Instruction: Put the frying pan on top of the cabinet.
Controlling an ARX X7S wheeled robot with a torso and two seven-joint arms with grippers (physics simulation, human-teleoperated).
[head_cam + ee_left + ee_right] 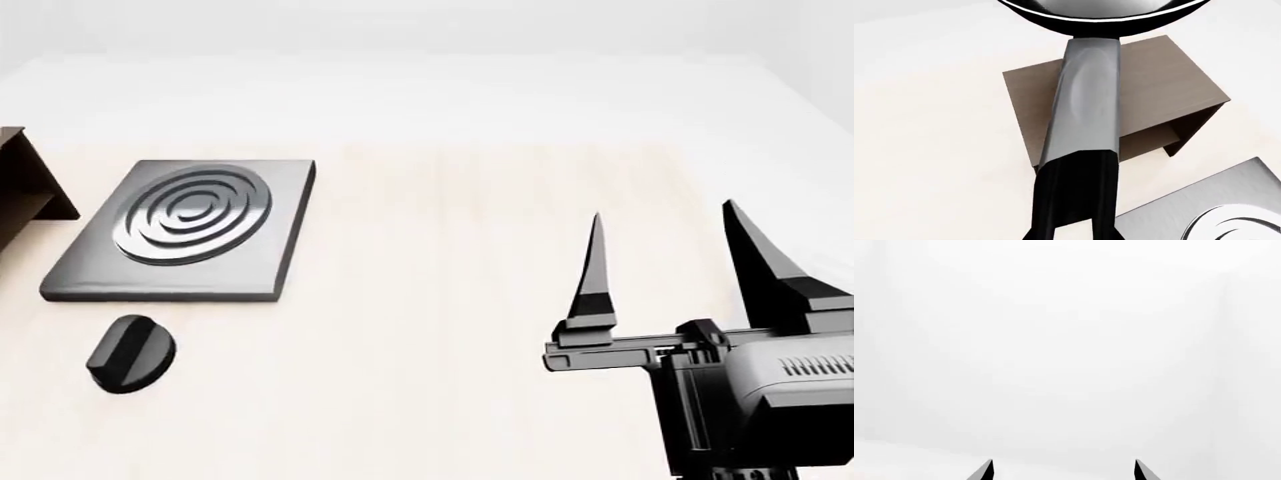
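In the left wrist view the frying pan (1102, 14) hangs in the air above the cabinet (1164, 82). Its long grey handle (1086, 100) runs back into my left gripper (1074, 195), which is shut on the handle's end. The cabinet is a dark brown box with a flat top and one open side. Only its corner shows in the head view (30, 185), at the far left edge. The pan and left gripper are out of the head view. My right gripper (663, 212) is open and empty at the lower right, fingers pointing up; it also shows in the right wrist view (1063, 464).
A square grey plate with concentric rings (187, 230) lies on the pale table right of the cabinet, and also shows in the left wrist view (1217, 210). A small black round knob (130, 352) lies in front of the plate.
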